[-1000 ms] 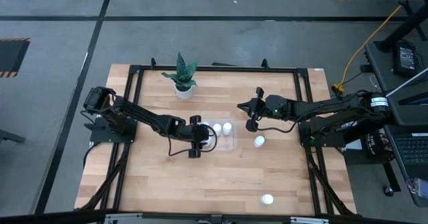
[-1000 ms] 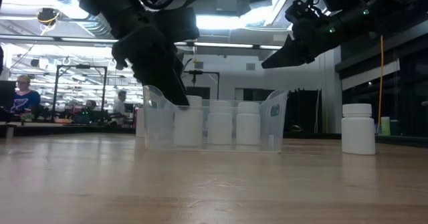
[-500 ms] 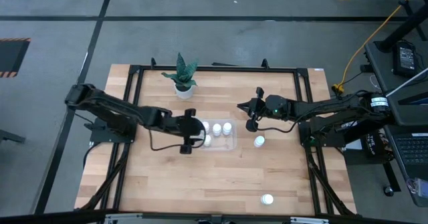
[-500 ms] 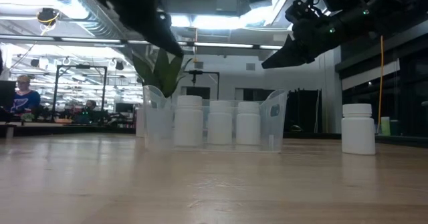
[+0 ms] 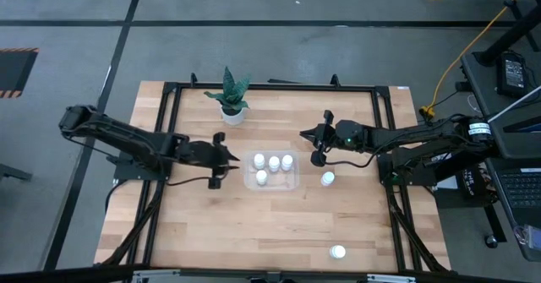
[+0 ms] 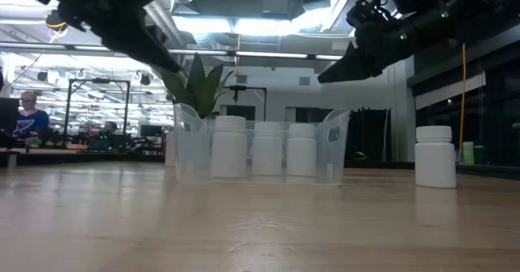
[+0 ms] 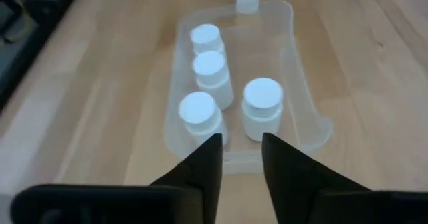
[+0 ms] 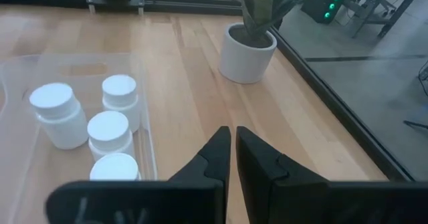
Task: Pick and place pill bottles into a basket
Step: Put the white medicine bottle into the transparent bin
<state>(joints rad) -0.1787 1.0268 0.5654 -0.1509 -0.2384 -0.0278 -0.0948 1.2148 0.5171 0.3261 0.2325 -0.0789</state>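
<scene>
While four small white cylindrical pill bottles (image 5: 273, 160) stand upright inside the clear, shallow plastic basket (image 5: 292, 182) at table centre, the left gripper (image 5: 228, 157) hangs just left of it, fingers narrowly parted, holding nothing. Right gripper (image 5: 308, 137) hovers right of the basket, fingers pinched together, empty. One loose white bottle (image 5: 327, 179) sits just right of the basket, another (image 5: 337, 252) near the front edge.

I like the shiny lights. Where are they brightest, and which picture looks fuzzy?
Low view: ceiling lights glare brightest, leaving both arms as dark shapes. Left wrist view: the bottles in the clear basket look soft and fuzzy, and the dark fingers up close are blurred. High view: even light, faint shadows.
</scene>
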